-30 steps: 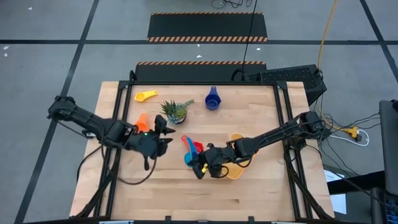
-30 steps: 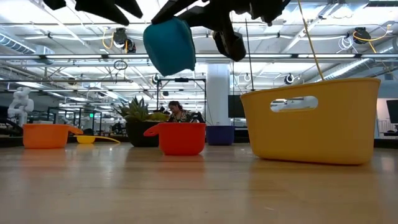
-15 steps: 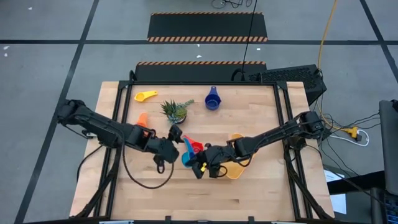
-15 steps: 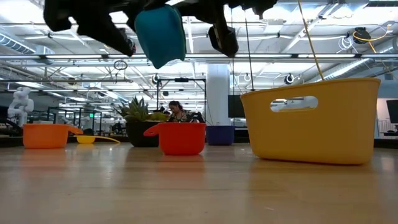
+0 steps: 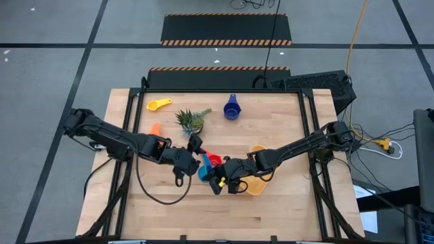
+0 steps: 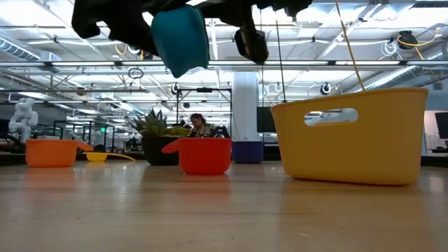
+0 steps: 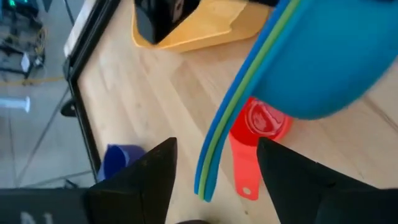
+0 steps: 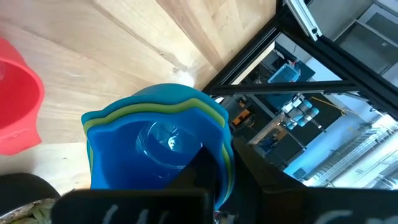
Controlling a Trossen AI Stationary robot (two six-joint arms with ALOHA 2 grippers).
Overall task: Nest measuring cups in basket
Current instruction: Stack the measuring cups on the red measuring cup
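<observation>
**Left arm closes in on the lifted stack**

At the table's far left edge sit an orange cup [image 5: 154, 128] and a yellow cup [image 5: 159, 104], both lying untouched, with a spiky plant [image 5: 191, 120] just beside them. Over the last second the left gripper [image 5: 193, 157] has swung in from near the orange cup to the middle of the table, and it now hangs right next to the stack [image 5: 203, 171] that the other arm carries. Its fingers [image 7: 140, 180] stand well apart with nothing between them; in the left wrist view the stack's flat handles pass through the gap without touching either finger.

The stack reads as blue, green and light blue shells nested together, smooth glossy plastic with thin rims. Below it a red cup [image 5: 213, 160] rests on the pale wood grain, and a dark blue cup [image 5: 232, 108] stands well apart at the far side.

The right gripper [image 5: 218, 181] is clamped shut on the stack's rim, holding it clear of the table. The basket [image 5: 259, 184], a matte orange-yellow tub with rounded corners, lies just beside that gripper, partly under the arm.

The approach suggests a handover or a steadying grip before the stack goes in; four cups are not yet in the basket's direction at all.
</observation>
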